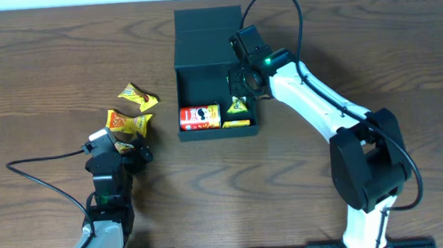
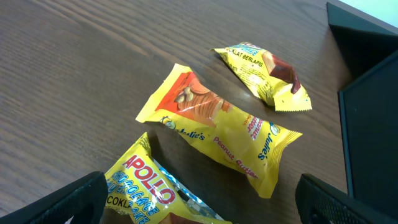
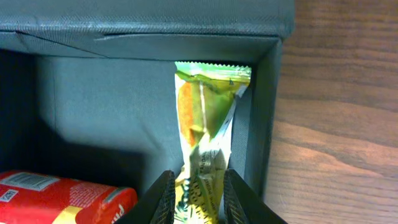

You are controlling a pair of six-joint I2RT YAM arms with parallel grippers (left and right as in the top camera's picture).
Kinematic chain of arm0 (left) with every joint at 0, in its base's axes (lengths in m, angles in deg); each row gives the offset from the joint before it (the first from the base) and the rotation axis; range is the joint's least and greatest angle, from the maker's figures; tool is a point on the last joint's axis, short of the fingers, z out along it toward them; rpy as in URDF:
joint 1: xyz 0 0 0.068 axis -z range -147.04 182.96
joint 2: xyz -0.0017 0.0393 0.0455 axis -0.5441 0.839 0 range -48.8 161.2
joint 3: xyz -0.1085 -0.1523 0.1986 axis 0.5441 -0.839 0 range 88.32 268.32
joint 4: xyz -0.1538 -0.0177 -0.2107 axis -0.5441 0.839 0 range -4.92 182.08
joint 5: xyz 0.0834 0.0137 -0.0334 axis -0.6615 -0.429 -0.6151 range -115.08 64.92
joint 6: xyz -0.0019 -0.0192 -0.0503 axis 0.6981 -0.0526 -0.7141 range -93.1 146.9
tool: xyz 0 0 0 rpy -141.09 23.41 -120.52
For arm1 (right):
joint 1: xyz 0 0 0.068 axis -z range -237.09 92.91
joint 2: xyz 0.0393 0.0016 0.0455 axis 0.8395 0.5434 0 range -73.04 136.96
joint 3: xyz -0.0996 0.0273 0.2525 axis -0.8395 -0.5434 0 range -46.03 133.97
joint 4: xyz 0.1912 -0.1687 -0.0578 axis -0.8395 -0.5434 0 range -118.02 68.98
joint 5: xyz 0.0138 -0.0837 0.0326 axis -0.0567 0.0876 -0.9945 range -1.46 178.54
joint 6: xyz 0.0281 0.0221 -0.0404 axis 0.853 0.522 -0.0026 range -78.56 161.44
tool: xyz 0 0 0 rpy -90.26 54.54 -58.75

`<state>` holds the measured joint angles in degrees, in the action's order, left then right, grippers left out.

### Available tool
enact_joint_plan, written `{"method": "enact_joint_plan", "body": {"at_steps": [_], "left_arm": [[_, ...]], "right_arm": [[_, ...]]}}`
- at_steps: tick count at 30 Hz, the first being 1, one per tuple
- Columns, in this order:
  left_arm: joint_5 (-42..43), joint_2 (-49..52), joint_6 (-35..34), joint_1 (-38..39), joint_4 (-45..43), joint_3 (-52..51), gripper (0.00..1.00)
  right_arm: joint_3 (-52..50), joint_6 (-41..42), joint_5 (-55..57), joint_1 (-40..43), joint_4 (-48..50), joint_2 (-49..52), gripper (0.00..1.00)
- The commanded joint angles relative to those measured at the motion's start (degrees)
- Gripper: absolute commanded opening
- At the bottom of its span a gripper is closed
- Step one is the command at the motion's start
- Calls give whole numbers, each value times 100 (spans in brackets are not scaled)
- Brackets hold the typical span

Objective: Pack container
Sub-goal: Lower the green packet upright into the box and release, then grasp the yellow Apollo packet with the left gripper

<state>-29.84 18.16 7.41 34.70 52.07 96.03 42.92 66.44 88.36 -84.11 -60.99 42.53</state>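
Note:
The container (image 1: 190, 60) is a dark box with its flap lid open at the back. It holds a red can (image 1: 199, 117) and yellow packets (image 1: 237, 123). My right gripper (image 1: 244, 85) is inside the box's right corner, part open just over a yellow-green snack packet (image 3: 204, 118) that lies on the box floor. The gripper also shows in the right wrist view (image 3: 199, 200). My left gripper (image 2: 199, 211) is open, low over the table, with a yellow Apollo packet (image 2: 149, 186) between its fingers. A Julie's peanut packet (image 2: 217, 127) and another yellow packet (image 2: 264, 74) lie just beyond.
The three loose packets lie on the wooden table left of the box (image 1: 131, 118). The red can (image 3: 56, 196) lies at the box's lower left in the right wrist view. The box's left wall (image 2: 367, 130) stands to the right of the left gripper.

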Motion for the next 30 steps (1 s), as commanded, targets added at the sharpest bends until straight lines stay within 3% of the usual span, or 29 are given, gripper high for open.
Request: {"method": "enact_joint_plan", "body": {"at_steps": [1, 4, 7, 12, 19, 23, 30], "left_arm": [[-101, -35, 17, 28, -22, 146, 97], [28, -57, 24, 28, -26, 184, 97], [173, -76, 92, 96, -22, 291, 98], [-278, -76, 229, 354, 22, 516, 98], [-640, -74, -33, 787, 470, 1213, 98], [-592, 39, -24, 855, 754, 2094, 97], [-323, 1488, -396, 841, 752, 3414, 96]], "right_arm": [[389, -310, 107, -44, -271, -420, 28], [505, -389, 529, -44, -654, -1082, 31], [503, -387, 1005, -33, -938, -1716, 42], [496, -385, 1478, 57, -1346, -2378, 51], [304, -304, 1517, 396, -1189, -2308, 63], [81, -249, 1268, 850, -986, -2264, 65], [-402, -247, 890, 1349, -629, -2264, 68]]}}
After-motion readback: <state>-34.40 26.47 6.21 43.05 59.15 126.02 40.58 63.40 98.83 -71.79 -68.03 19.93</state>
